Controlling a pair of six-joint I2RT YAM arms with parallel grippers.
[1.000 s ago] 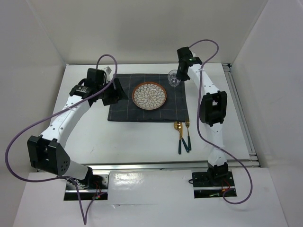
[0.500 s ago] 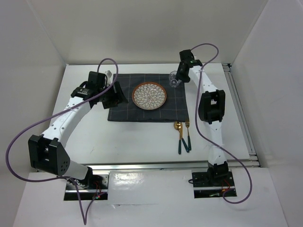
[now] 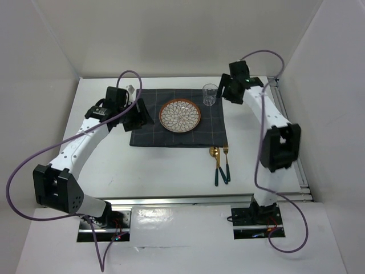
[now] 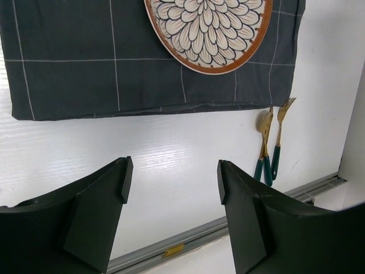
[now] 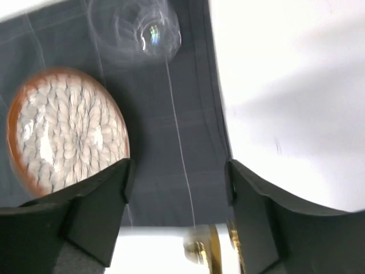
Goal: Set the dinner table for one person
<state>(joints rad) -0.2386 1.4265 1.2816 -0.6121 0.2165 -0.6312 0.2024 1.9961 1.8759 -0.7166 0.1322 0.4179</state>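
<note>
The white surface (image 3: 171, 165) carries a dark cloth (image 3: 148, 134) toward 12 o'clock, a patterned plate (image 3: 179, 114) on it. A glass (image 3: 210, 95) stands at the plate's 2 o'clock, spoon (image 3: 215, 165) and fork (image 3: 226, 165) at 5 o'clock; left claw (image 4: 171, 171) and right claw (image 5: 177, 177) are spread, empty.

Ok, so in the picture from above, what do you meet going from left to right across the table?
left pincer → plate → glass → right pincer. I skipped the spoon and fork, because they line up with the glass and the right pincer.
</note>
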